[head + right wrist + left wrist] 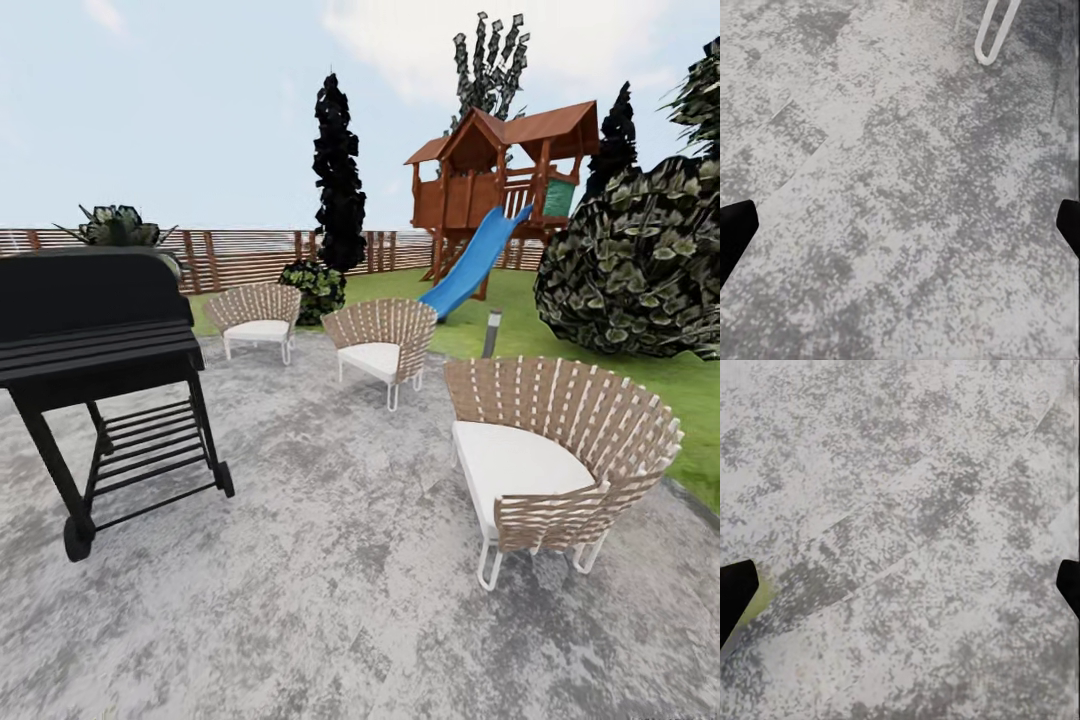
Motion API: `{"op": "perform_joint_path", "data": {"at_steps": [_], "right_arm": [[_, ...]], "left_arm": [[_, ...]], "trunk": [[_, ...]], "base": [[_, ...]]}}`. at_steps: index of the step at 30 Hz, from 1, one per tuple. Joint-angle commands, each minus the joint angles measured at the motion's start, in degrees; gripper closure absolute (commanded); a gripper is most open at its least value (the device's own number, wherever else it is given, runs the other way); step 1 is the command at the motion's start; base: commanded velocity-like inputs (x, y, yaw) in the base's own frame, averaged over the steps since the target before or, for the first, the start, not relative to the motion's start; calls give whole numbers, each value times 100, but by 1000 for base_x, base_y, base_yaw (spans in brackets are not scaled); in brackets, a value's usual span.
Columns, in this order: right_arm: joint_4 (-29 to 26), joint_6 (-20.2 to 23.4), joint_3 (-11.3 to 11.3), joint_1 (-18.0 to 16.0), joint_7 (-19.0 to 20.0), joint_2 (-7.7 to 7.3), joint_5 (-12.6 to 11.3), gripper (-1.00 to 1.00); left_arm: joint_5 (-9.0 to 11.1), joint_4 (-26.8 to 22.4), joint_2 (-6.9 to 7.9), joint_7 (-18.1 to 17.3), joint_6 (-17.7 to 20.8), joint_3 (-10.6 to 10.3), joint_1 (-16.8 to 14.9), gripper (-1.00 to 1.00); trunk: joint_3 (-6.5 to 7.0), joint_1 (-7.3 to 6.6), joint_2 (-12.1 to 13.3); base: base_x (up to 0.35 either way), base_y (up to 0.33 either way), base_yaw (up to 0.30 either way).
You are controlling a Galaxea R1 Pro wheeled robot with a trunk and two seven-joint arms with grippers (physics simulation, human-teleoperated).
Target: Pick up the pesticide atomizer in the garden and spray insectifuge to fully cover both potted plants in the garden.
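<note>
Searching is the step in hand, as I judge it: the head view takes in a grey stone patio, a black grill, three woven chairs with white cushions, the nearest just off to the right, then grass, a wooden playhouse with a blue slide and a big round dark bush, but no small dark bottle and no low grey-potted rosettes that I can make out, so where the pesticide atomizer and the potted plants stand cannot be told. Each wrist camera looks down on bare paving. The left end effector has its two dark fingertips at opposite edges of its view, spread wide with nothing between them; the right end effector is likewise wide apart and empty, with a white chair leg ahead of it. Doing this well likely means turning the base or head slowly to sweep the garden, keeping both arms tucked clear of the chair and grill.
</note>
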Motion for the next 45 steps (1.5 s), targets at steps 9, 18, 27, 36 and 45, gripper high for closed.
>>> {"op": "perform_joint_path", "data": {"at_steps": [9,18,27,36,45], "right_arm": [[7,-19,-1,-5,-3,1,5,-100],[7,-19,-1,-5,-3,1,5,-100],[7,-23,-1,-5,1,1,4,-100],[7,-28,7,-4,-3,23,11,-100],[16,-28,8,-5,-3,27,16,-100]], "left_arm": [[5,2,3,-1,-19,1,3,-100],[3,4,3,-1,-19,1,3,-100],[5,3,6,-1,-19,32,-1,-100],[5,-4,7,5,-19,45,-2,-100],[5,-4,6,17,-19,45,-2,-100]], "trunk": [[-6,2,-3],[-6,2,-3],[-6,2,-3],[-6,2,-3],[-6,2,-3]], "base": [[269,-228,-268],[269,-228,-268],[269,-229,-260],[236,-247,1],[137,-303,258]]}}
